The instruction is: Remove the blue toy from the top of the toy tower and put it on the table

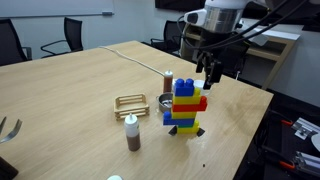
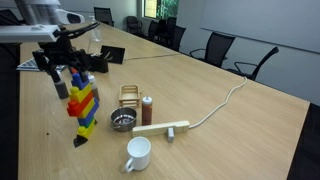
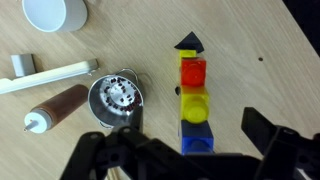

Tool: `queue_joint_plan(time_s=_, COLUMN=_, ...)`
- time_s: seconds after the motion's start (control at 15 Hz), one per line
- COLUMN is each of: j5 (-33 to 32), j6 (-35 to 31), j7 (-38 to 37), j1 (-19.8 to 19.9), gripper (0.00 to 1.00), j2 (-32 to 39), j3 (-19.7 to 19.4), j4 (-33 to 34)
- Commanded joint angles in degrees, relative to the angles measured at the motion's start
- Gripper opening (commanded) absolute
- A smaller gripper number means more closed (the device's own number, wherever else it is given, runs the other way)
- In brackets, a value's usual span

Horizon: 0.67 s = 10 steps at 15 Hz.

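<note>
The toy tower stands on the light-wood table, with blue, yellow and red bricks on a dark base. The small blue toy is its top brick. In the wrist view I look down the tower, and the blue toy is nearest the camera. My gripper is open, with one finger on each side of the blue toy and not touching it. In both exterior views the gripper hovers at the top of the tower.
A brown-and-white bottle, a metal pot, a pale power strip and a white cup lie beside the tower. A wooden rack and a cable are on the table. Chairs surround it.
</note>
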State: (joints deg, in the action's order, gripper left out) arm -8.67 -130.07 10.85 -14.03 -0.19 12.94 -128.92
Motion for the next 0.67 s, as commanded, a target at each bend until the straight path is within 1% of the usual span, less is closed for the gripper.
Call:
queue_joint_plan(time_s=0.0, j5=-3.86, j6=-1.47, j7=2.03, j1=-0.35, gripper=1.0, j2=4.58, j3=0.76, j4=3.37)
queue_joint_plan(time_s=0.33, j5=-6.11, j6=-4.1, j7=3.3, j1=-0.74, gripper=1.0, j2=7.86, j3=0.91, j4=5.96)
queue_joint_plan(time_s=0.6, j5=-5.81, j6=-7.65, j7=2.9, j1=-0.66, gripper=1.0, j2=8.29, j3=0.82, j4=5.56)
